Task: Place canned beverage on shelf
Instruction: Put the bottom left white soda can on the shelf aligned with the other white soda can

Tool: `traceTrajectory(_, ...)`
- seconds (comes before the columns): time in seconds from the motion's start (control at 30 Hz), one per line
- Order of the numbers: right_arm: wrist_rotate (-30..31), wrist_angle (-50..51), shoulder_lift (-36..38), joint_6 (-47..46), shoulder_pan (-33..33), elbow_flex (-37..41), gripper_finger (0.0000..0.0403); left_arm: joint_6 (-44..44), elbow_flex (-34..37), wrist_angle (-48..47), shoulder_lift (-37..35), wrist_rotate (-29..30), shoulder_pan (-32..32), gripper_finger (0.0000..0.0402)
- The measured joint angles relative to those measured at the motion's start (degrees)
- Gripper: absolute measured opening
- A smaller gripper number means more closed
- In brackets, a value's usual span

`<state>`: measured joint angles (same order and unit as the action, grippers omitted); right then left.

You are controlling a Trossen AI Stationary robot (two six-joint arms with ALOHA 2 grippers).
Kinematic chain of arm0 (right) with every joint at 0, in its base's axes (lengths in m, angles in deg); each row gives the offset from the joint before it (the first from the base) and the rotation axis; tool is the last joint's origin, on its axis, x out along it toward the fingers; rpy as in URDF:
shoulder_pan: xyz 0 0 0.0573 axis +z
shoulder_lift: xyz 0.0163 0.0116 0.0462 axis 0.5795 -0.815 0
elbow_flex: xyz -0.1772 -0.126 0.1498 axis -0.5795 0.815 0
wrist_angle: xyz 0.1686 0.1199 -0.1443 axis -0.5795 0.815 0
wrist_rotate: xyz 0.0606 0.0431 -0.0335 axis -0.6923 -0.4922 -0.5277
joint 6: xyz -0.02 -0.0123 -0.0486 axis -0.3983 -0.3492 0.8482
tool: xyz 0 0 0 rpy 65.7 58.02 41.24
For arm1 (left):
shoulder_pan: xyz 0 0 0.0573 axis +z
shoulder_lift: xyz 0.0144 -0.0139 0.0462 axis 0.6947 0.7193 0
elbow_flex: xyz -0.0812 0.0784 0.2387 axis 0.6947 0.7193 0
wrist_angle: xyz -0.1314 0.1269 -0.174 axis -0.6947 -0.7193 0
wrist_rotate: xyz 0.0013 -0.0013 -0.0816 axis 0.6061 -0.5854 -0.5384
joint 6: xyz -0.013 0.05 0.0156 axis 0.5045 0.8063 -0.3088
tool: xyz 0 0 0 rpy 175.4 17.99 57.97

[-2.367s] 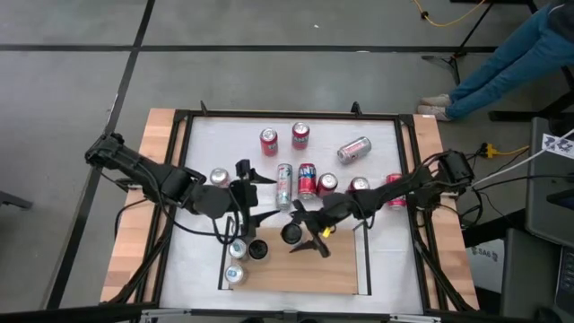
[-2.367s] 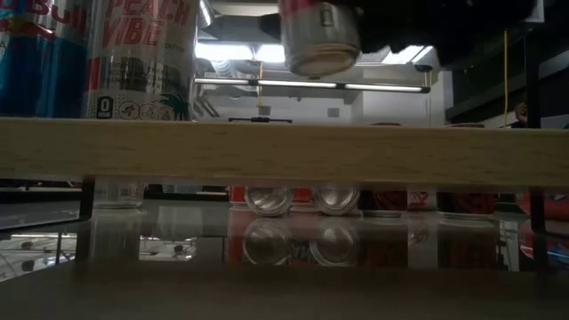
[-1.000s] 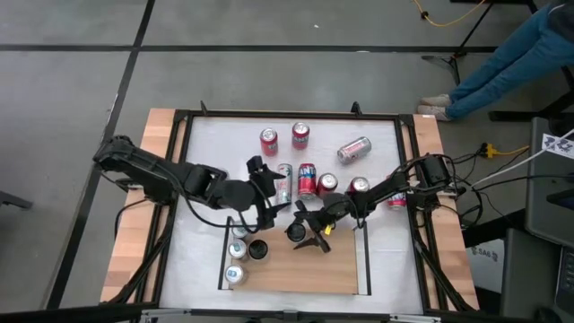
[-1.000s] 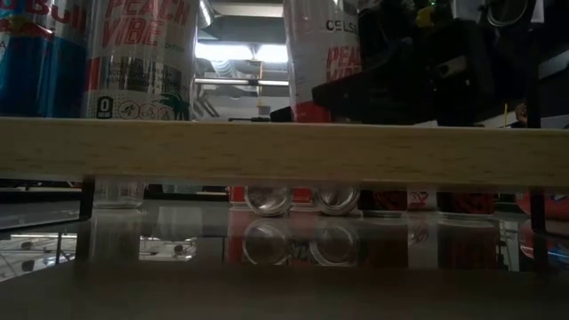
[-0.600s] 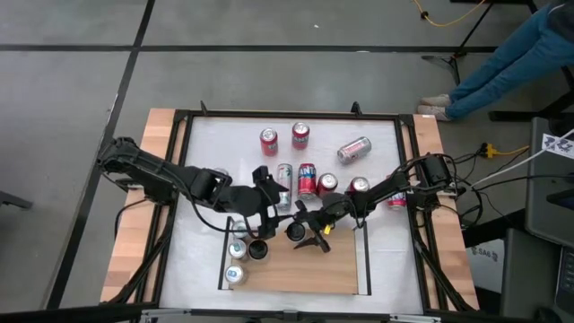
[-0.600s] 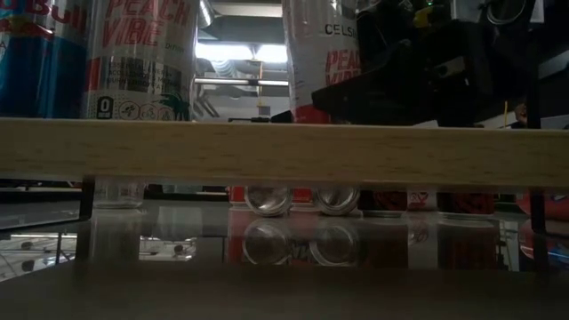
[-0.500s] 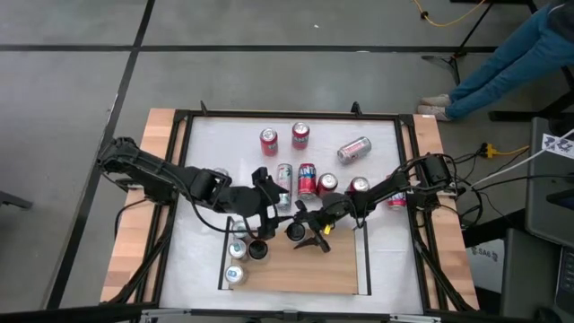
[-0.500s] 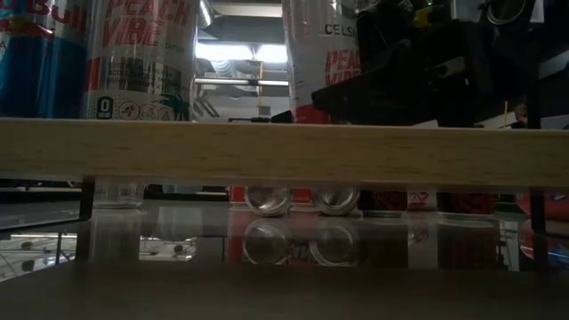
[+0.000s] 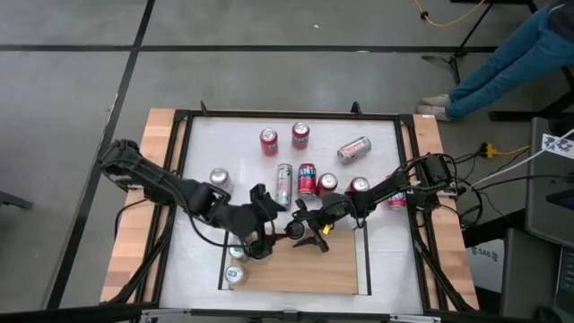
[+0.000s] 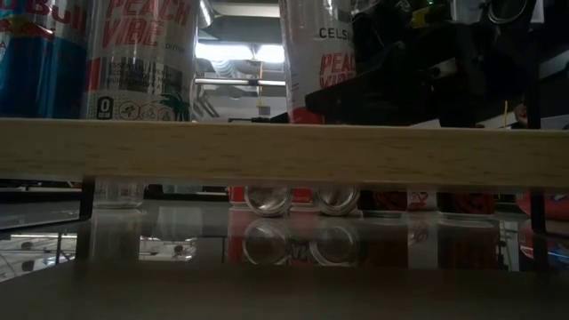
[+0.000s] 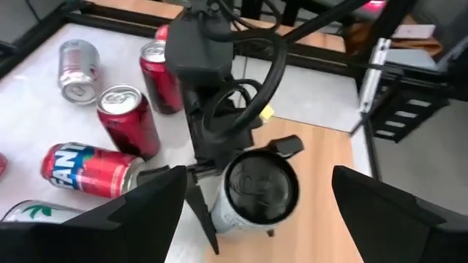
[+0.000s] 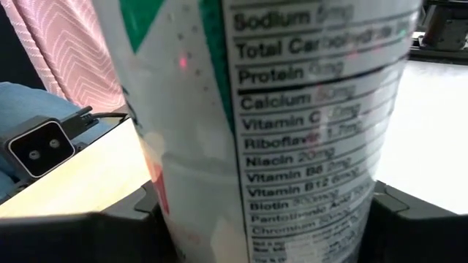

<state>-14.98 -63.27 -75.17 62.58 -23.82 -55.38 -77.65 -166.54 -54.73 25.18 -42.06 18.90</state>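
White tabletop (image 9: 386, 260) carries the shelf (image 9: 332, 274). Right gripper (image 9: 300, 231) clamps a tall white can (image 11: 256, 191), peach lettering, standing on the pale wood. Left gripper (image 9: 260, 224) hangs beside it, fingers spread, holding nothing. Two more cans (image 10: 89, 58) stand at the shelf's left end.

The whole counter (image 9: 202, 144) is seen from straight above. A level view is taken across the shelf (image 10: 284, 151) edge. The same white can (image 11: 252, 191) is framed closely by both wrist cameras, nearest from the right.
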Motion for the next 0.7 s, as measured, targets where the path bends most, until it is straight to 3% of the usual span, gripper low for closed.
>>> traceTrajectory(0.43,0.82,-0.09,-0.02,0.00,0.00,0.04,0.0251,-0.13,0.00,4.70,6.56,4.51,-0.58,0.0334)
traceTrajectory(0.7,4.69,-0.18,-0.02,-0.22,0.00,0.07,0.0251,0.13,0.00,5.56,8.93,6.44,-0.60,0.0334)
